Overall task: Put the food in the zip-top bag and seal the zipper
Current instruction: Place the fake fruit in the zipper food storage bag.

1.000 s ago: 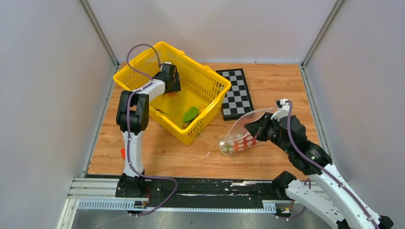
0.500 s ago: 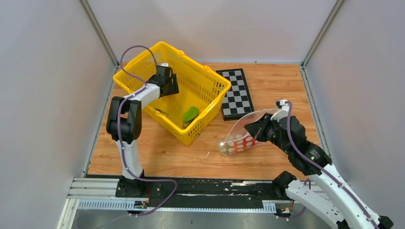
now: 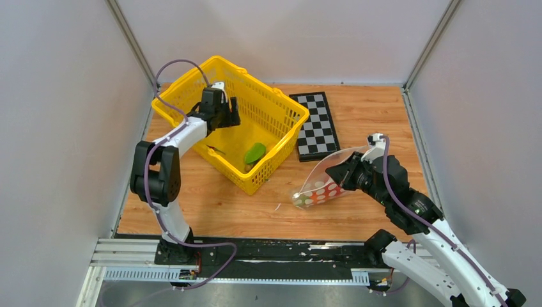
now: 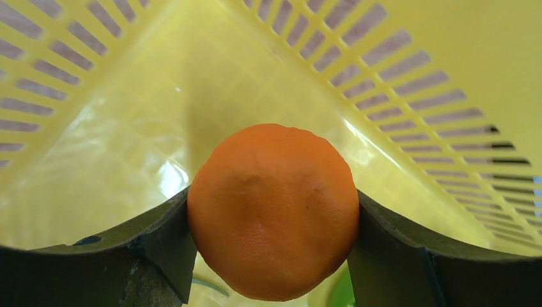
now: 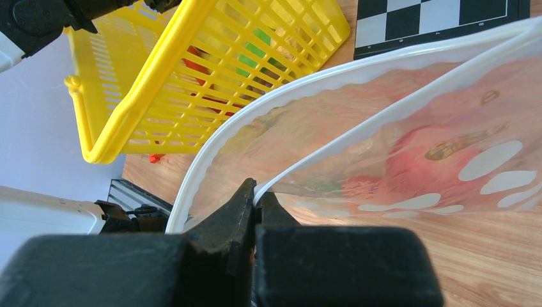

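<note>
An orange [image 4: 273,211] fills the left wrist view, pinched between the two dark fingers of my left gripper [image 4: 273,220], which is shut on it inside the yellow basket [image 3: 265,88]. A green pepper [image 3: 254,152] lies on the basket floor nearer the front. From above, my left gripper [image 3: 220,112] hangs in the basket's back part. The zip-top bag [image 3: 323,182] stands open on the table, with a white-dotted red print. My right gripper [image 5: 257,192] is shut on one lip of its zipper [image 5: 358,121]. The other lip [image 5: 211,144] bows away.
A folded chessboard [image 3: 316,125] lies behind the bag, beside the basket's right corner. A small red block [image 5: 153,158] sits on the wood left of the basket. Grey walls enclose the table on three sides, and a black rail [image 3: 275,249] runs along the near edge.
My left gripper has narrowed onto the orange and risen a little inside the basket, its elbow swinging outward. The right arm and the bag have stayed put.
</note>
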Controlling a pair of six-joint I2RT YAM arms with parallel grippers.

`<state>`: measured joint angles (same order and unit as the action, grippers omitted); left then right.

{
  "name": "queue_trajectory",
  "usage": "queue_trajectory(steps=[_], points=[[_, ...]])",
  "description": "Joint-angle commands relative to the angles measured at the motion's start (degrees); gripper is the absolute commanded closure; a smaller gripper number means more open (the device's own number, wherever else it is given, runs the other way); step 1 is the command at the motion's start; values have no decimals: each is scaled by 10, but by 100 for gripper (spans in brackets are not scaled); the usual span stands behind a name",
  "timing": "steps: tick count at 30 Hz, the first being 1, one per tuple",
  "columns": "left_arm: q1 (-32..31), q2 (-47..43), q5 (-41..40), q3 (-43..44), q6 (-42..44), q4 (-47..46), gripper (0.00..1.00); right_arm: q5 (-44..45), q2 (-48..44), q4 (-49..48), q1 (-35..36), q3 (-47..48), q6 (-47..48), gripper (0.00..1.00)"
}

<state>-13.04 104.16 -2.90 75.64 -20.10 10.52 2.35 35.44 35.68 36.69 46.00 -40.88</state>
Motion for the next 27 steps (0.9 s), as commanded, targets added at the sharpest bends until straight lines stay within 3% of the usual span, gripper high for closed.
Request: queue_trajectory(steps=[1,8,15,23,27], points=[[3,-65,95,-31,17,-58,65,-10,-1,-30,2,-1,-6,100],[3,-151,182,-28,47,-34,64,-15,6,-35,2,-1,-3,100],[3,-214,220,-42,114,-2,62,-40,18,-48,2,-1,0,100],[1,-283,452,-33,118,18,61,-59,38,-56,2,4,3,100],[-33,-332,518,-31,103,15,58,-64,47,-63,1,5,3,100]])
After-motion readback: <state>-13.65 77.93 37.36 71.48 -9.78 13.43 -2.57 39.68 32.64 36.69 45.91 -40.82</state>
